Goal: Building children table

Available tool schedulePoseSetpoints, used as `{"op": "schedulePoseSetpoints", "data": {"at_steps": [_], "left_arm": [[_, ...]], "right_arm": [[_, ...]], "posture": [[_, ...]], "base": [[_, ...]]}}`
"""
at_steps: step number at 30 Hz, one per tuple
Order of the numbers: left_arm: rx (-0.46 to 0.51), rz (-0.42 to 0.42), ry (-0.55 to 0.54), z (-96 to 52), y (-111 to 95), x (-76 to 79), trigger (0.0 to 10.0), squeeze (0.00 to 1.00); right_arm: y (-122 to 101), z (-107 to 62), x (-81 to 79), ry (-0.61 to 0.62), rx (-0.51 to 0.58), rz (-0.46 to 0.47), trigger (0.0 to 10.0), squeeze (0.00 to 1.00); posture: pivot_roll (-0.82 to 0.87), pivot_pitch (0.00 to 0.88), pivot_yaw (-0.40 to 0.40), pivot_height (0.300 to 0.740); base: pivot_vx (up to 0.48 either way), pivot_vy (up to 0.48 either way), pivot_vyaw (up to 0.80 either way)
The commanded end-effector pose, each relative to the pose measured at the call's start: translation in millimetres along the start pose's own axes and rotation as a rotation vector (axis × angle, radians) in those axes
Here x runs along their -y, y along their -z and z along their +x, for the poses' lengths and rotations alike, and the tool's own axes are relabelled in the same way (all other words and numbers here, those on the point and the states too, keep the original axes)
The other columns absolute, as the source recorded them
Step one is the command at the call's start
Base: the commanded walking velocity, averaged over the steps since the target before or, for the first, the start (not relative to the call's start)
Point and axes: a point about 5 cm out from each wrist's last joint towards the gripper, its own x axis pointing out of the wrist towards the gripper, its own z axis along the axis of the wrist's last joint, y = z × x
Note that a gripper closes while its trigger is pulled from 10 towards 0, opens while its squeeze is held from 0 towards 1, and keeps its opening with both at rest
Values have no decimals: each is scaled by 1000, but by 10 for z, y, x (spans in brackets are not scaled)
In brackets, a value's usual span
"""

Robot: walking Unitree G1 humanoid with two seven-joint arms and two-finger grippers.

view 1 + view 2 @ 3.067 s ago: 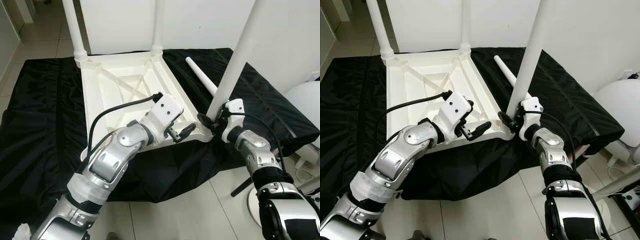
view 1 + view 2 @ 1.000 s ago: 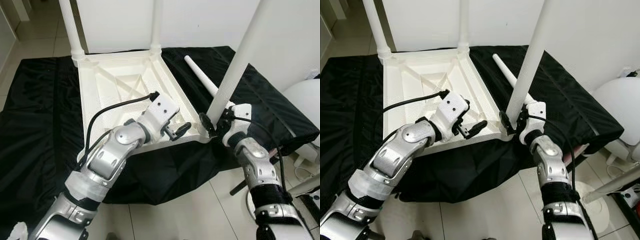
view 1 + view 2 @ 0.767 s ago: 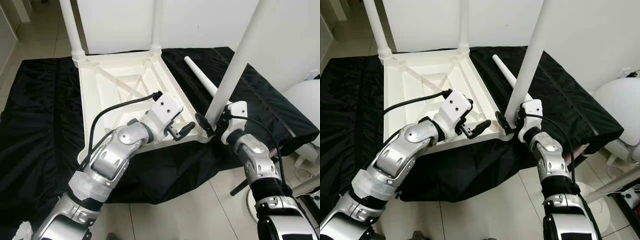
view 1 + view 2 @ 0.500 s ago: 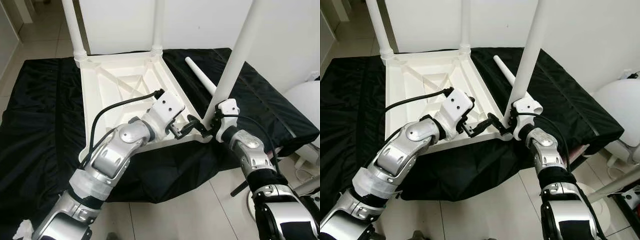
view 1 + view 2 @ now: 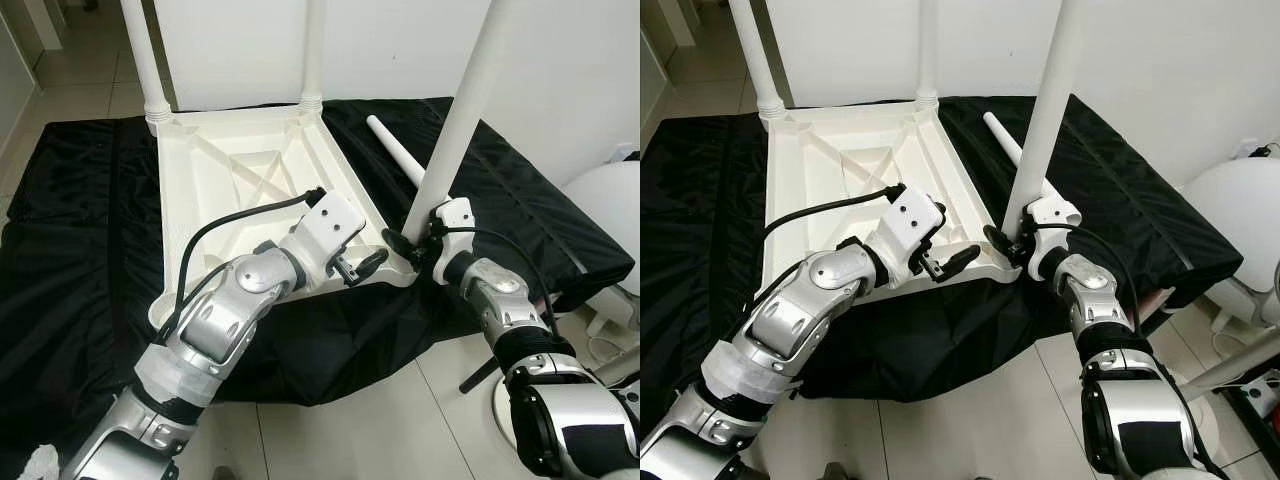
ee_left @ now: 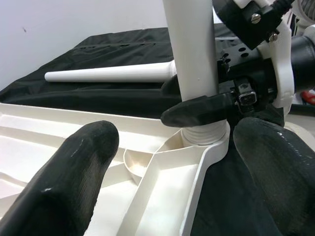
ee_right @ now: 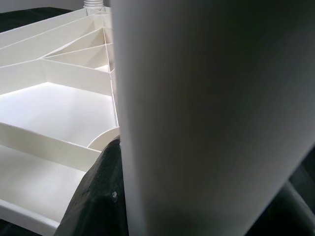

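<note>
Black cloth (image 5: 80, 230) — right gripper (image 5: 408, 244) clamps upright leg (image 5: 455, 130).

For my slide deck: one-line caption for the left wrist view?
Open left gripper faces the table corner where the right gripper clamps a leg.

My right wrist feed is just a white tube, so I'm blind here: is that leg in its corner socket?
Observer: Its base stands in the near corner socket; threads show above the rim.
Operator: What grips it?
Observer: The right gripper is closed on the leg, just above the socket.
Operator: And the left one?
Observer: The left gripper is open beside that corner, holding nothing.
</note>
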Motion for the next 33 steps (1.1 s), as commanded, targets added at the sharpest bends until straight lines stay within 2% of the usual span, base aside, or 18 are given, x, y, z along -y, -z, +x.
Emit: {"op": "schedulePoseSetpoints", "data": {"at_steps": [1,3,6,9,12,16,17,18,19,20,21,22,24,25,26,30,33], "left_arm": [[-5,5,84,-6,14,81,10000,0],[-9,4,85,-14,22,90,10000,0],[-12,-1,87,-24,30,106,10000,0],[-13,-2,88,-28,35,111,10000,0],[-17,-6,90,-37,44,127,10000,0],[-17,-7,93,-39,45,135,10000,0],[-17,-7,96,-39,46,143,10000,0],[-17,-7,96,-39,46,143,10000,0],[-18,-7,101,-40,47,153,10000,0],[-18,-7,101,-40,47,153,10000,0],[-18,-8,106,-41,48,162,10000,0],[-18,-8,106,-41,48,162,10000,0],[-18,-8,114,-38,50,176,10000,0],[-18,-8,114,-38,50,176,10000,0],[-18,-7,117,-35,51,183,10000,0],[-17,-7,121,-28,48,193,10000,0],[-17,-7,121,-28,48,193,10000,0]], "right_arm": [[194,-50,-65,-13,-74,25,10000,0],[234,-70,-31,48,-110,-5,10000,0],[284,-76,-24,142,-133,10,10000,0],[290,-71,-37,162,-128,23,10000,0],[287,-32,-87,276,-107,95,10000,0],[280,-15,-121,321,-94,124,10000,0],[269,5,-175,372,-76,151,10000,0],[269,5,-175,372,-76,151,10000,0],[265,34,-265,439,-60,186,10000,0],[265,34,-265,439,-60,186,10000,0],[259,56,-344,502,-45,228,10000,0],[259,56,-344,502,-45,228,10000,0],[242,78,-424,656,-41,279,10000,0],[242,78,-424,656,-41,279,10000,0],[221,78,-437,726,-32,293,10000,0],[154,100,-486,803,-3,310,10000,0],[154,100,-486,803,-3,310,10000,0]], "posture": [[37,34,-35,740],[34,41,-35,740],[32,48,-39,740],[31,51,-39,740],[31,53,-38,740],[31,52,-36,740],[30,52,-36,740],[30,52,-36,740],[29,50,-32,740],[29,50,-32,740],[25,47,-27,740],[25,47,-27,740],[19,45,-26,740],[19,45,-26,740],[18,45,-26,740],[13,40,-26,740],[13,40,-26,740]], "base": [[0,0,0],[0,0,0],[0,0,0],[0,0,0],[0,0,0],[0,0,0],[0,0,0],[0,0,0],[0,0,0],[0,0,0],[0,0,0],[0,0,0],[0,0,0],[0,0,0],[0,0,0],[0,0,0],[0,0,0]]}}
